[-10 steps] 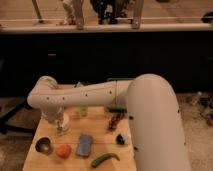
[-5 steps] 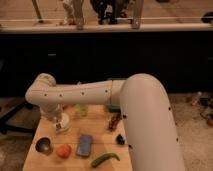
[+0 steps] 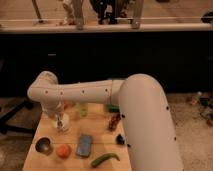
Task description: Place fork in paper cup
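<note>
My white arm reaches from the right across the wooden table (image 3: 35, 160) to its back left. The gripper (image 3: 59, 118) hangs down from the wrist there, right over the white paper cup (image 3: 63, 127), which it partly hides. I cannot make out the fork; it is hidden or lost against the gripper and cup.
A translucent green cup (image 3: 82, 109) stands just right of the gripper. In front lie a small metal cup (image 3: 43, 145), an orange round fruit (image 3: 63, 150), a blue sponge (image 3: 84, 145) and a green pepper (image 3: 105, 159). A dark brush (image 3: 114, 121) lies under the arm. The table's left edge is close.
The arm's elbow has shifted slightly left and up. The gripper stays over the paper cup at about the same spot.
</note>
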Controlling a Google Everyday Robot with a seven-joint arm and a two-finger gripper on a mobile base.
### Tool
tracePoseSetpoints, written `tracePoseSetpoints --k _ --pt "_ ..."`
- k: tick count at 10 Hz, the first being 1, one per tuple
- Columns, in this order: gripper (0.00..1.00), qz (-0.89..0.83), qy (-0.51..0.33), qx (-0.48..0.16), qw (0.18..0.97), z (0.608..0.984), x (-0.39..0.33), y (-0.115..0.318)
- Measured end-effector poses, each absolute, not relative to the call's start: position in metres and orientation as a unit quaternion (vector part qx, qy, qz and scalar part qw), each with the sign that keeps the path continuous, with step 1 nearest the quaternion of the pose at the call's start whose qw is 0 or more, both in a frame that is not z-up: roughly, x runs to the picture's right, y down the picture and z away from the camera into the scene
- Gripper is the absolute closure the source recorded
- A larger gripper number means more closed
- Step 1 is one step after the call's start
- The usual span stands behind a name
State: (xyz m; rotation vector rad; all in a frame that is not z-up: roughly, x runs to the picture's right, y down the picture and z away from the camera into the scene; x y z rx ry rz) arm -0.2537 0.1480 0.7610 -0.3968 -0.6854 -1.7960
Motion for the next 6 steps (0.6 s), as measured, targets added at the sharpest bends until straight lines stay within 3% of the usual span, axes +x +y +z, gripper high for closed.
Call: tracePoseSetpoints --k 6 --pt "1.0 -0.753 -0.293 -0.176 0.562 0.7659 -0.2405 0.1506"
